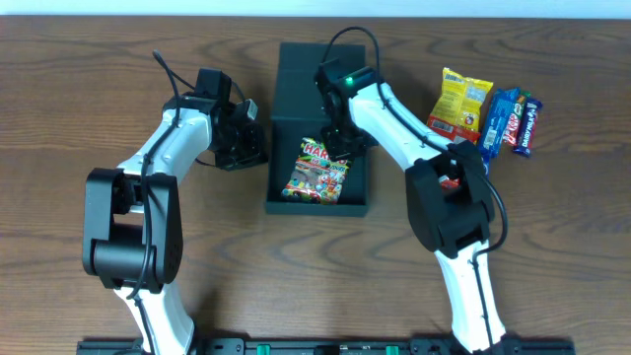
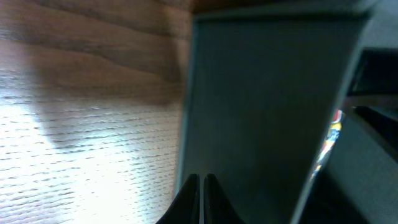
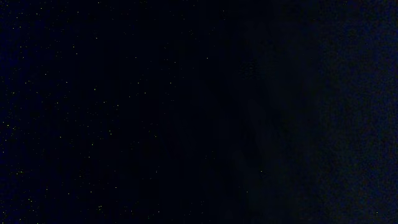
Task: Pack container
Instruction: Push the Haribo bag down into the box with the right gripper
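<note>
The dark teal container point(image 1: 273, 168) stands open in the middle of the table, its flap lid point(image 1: 301, 79) lying back behind it. A colourful gummy packet point(image 1: 317, 173) lies inside. My left gripper point(image 1: 258, 138) is shut and empty, its tips point(image 2: 202, 180) against the outside of the container's left wall point(image 2: 267, 106). My right gripper point(image 1: 337, 138) reaches down into the container at the packet's far edge. The right wrist view is black, so its jaws are hidden.
A yellow snack packet point(image 1: 459, 102) and two blue candy bars point(image 1: 503, 118) point(image 1: 525, 125) lie on the wooden table to the right of the container. A sliver of the packet inside shows in the left wrist view point(image 2: 333, 134).
</note>
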`<state>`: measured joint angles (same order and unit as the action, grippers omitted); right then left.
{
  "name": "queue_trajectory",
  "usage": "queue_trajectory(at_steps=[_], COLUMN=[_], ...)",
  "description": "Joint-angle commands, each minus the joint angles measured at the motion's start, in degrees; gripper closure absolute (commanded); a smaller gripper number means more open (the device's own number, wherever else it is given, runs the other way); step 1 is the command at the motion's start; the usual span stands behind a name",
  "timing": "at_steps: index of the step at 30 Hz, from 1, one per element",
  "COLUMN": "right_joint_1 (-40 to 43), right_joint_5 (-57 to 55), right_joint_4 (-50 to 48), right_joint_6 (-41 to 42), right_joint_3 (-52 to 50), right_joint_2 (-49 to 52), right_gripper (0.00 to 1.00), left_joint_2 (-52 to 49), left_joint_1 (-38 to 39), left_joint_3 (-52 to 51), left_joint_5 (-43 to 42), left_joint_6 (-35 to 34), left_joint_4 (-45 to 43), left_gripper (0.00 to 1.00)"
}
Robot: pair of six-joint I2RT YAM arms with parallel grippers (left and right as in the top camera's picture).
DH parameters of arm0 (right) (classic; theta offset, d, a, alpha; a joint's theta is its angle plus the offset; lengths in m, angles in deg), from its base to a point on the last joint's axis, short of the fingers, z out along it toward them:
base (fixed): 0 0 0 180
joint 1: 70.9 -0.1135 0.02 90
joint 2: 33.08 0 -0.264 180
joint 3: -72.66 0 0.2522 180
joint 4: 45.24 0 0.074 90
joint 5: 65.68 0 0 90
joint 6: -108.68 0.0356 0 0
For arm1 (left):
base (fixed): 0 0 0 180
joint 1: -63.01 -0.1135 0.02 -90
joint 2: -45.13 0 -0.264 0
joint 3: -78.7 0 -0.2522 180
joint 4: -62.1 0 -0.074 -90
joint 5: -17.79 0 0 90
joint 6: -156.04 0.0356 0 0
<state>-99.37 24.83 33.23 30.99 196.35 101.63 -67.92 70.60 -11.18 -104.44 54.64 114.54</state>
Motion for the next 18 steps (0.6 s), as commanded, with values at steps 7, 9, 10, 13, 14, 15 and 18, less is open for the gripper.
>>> queue_trajectory(at_steps=[7,9,10,13,14,15,18], right_joint_1=[-4.46,-4.61,-4.61,-4.61,-4.66,-4.68,-4.68], right_joint_5=[4.98,5.22,5.49,5.97,5.97,5.97,5.97], right_joint_4=[-4.98,-5.95,-6.32,-7.37,-8.02,-8.66,-10.95], right_joint_6=[-4.72,-4.72,-4.72,-4.74,-4.76,-4.81,-5.14], right_joint_3=[-1.01,-1.01,-1.01,-1.01,-1.01,-1.01,-1.09], right_joint_2=[0.42,0.42,0.42,0.42,0.42,0.42,0.44], right_gripper=[0.99,0.99,0.99,0.99,0.99,0.99,0.99], left_joint_2=[-0.52,-0.52,-0.52,-0.52,-0.52,-0.52,-0.52], left_joint_1=[0.11,0.11,0.11,0.11,0.11,0.11,0.11], left_joint_3=[-0.17,-0.17,-0.17,-0.17,-0.17,-0.17,-0.17], left_joint_5=[-3.23,-3.21,-3.21,-3.23,-3.23,-3.23,-3.23], left_joint_6=[-0.35,-0.33,-0.28,-0.2,-0.2,-0.17,-0.17], left_joint_4=[-0.04,-0.02,-0.02,0.0,0.0,0.02,0.0], left_gripper=[0.94,0.94,0.94,0.94,0.94,0.94,0.94])
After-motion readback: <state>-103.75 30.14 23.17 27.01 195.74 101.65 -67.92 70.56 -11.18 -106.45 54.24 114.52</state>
